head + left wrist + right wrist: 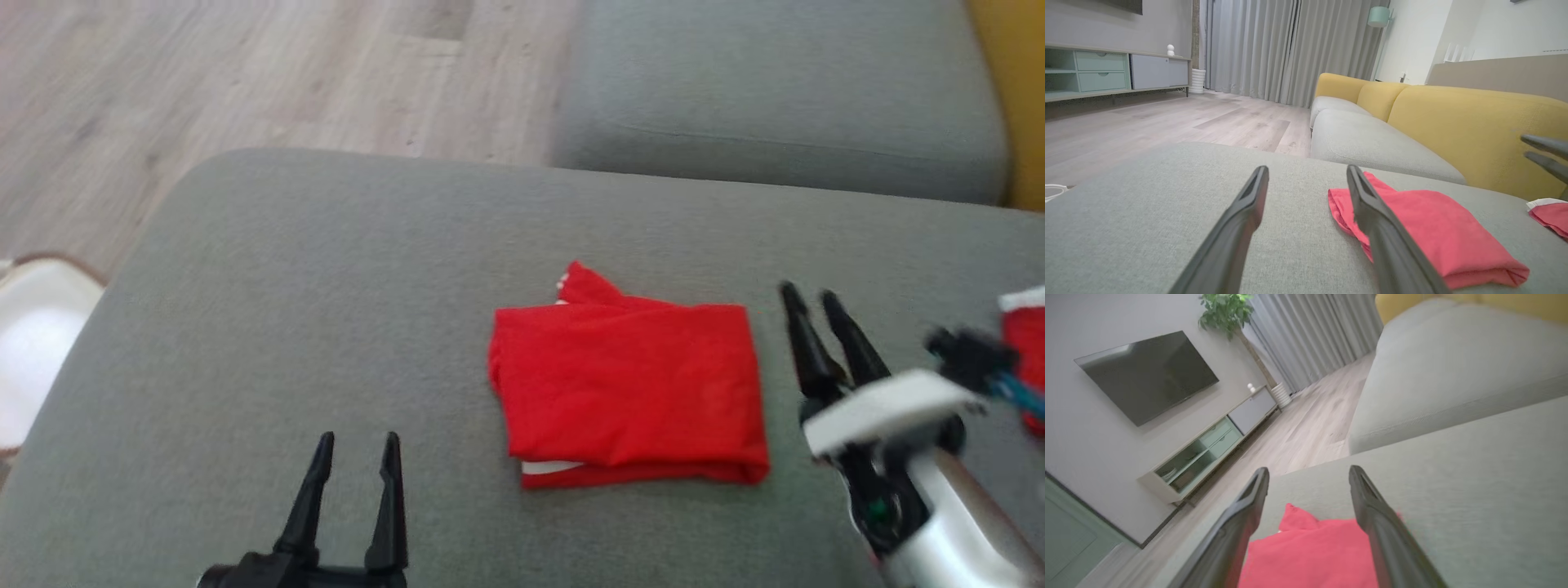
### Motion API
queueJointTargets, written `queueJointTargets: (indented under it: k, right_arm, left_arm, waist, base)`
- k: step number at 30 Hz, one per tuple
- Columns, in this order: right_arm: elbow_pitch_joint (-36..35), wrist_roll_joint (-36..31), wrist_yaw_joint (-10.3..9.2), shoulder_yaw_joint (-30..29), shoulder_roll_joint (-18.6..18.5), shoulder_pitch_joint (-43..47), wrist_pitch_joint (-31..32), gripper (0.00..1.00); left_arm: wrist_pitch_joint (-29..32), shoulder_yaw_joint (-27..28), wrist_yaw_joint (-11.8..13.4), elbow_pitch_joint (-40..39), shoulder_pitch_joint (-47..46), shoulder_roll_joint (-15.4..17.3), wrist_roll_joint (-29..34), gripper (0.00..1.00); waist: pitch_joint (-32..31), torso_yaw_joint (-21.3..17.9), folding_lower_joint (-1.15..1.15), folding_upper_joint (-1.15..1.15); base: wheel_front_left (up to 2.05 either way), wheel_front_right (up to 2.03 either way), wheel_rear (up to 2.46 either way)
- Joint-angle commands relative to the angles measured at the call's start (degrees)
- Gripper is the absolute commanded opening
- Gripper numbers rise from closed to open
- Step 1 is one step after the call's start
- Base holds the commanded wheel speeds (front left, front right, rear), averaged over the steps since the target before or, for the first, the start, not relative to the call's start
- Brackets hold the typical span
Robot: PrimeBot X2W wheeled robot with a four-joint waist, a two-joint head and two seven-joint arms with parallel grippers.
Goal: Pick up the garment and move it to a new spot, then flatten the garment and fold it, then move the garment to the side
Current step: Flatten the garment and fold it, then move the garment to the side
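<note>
garment (629, 392): folded red rectangle, flat on grey cushion (326, 286), centre-right
right gripper (808, 292): spread, empty, just right of garment, seemingly poised to move it aside
left gripper (359, 441): spread, empty, near-left, kept clear

Before me spreads a grey fabric cushion (326, 269). Pale wood-plank floor (245, 73) lies at my eleven o'clock, a grey sofa seat (775, 82) at one, its mustard-yellow backrest (1474, 122) behind. Grey floor-length curtains (1274, 45) hang at twelve. At ten, a mint-and-grey media cabinet (1106, 71) lines the wall (1086, 416) under a dark television (1147, 373), a leafy plant (1224, 310) beside it. A teal lamp shade (1378, 16) shows high at one.
</note>
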Motion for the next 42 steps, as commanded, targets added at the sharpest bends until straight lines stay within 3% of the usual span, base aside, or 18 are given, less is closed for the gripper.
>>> queueJointTargets:
  k: [1, 6, 10, 18, 26, 42]
  right_arm:
    - [-2.48, 0.00, 0.39, 0.08, -0.31, 0.28, -1.54, 1.00]
    - [-4.69, -6.90, 0.39, -1.17, -2.60, 7.83, -6.35, 1.00]
    - [-4.92, -18.85, 0.39, -2.55, -2.96, 12.20, -7.50, 1.00]
    - [-11.36, -36.30, 0.39, -12.91, 4.30, 19.96, -7.58, 1.00]
    - [-13.10, -40.28, 0.39, -15.67, 8.62, 22.58, -7.59, 1.00]
    - [-12.70, -40.96, 0.39, -15.48, 9.65, 23.49, -7.60, 1.00]
  left_arm:
    - [-0.55, 2.08, 0.35, -2.08, -1.62, -0.74, 0.53, 1.00]
    - [-0.55, 2.91, 1.19, -1.86, -0.35, -0.74, 0.89, 1.00]
    - [-0.55, 4.07, 1.82, -2.08, 1.26, -0.74, 0.70, 1.00]
    - [-0.55, 5.42, 1.55, -2.14, 3.05, -0.74, 1.78, 1.00]
    - [-0.55, 6.00, 1.07, -2.27, 3.96, -0.74, 2.44, 1.00]
    - [-0.55, 5.98, 0.87, -1.77, 4.61, -0.74, 2.76, 1.00]
  waist:
    - [-0.82, -1.41, 0.00, 0.00]
    - [-1.89, -3.78, 0.00, 0.00]
    - [-2.48, -5.37, 0.00, 0.00]
    - [-2.92, -6.27, 0.00, 0.00]
    - [-3.71, -7.21, 0.00, 0.00]
    - [-4.27, -7.71, 0.00, 0.00]
  base:
    - [0.00, 0.00, 0.00]
    - [0.00, 0.00, 0.00]
    - [0.00, 0.00, 0.00]
    - [0.00, 0.00, 0.00]
    - [0.00, 0.00, 0.00]
    - [0.00, 0.00, 0.00]
